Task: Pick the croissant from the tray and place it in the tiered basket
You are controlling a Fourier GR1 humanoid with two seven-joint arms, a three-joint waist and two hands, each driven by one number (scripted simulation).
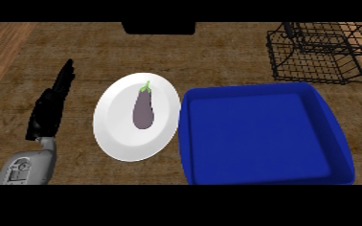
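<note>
Left hand at 9 o'clock: fingers straight, holding nothing, resting. Right hand out of view. Tray without visible croissant; basket at 1 o'clock.

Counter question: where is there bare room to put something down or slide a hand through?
Bare wood lies behind the white plate and blue tray, up to the wire basket, and between the left hand and the plate. The tray's floor shows nothing on it. Plate and tray nearly touch; an eggplant occupies the plate's middle.
</note>
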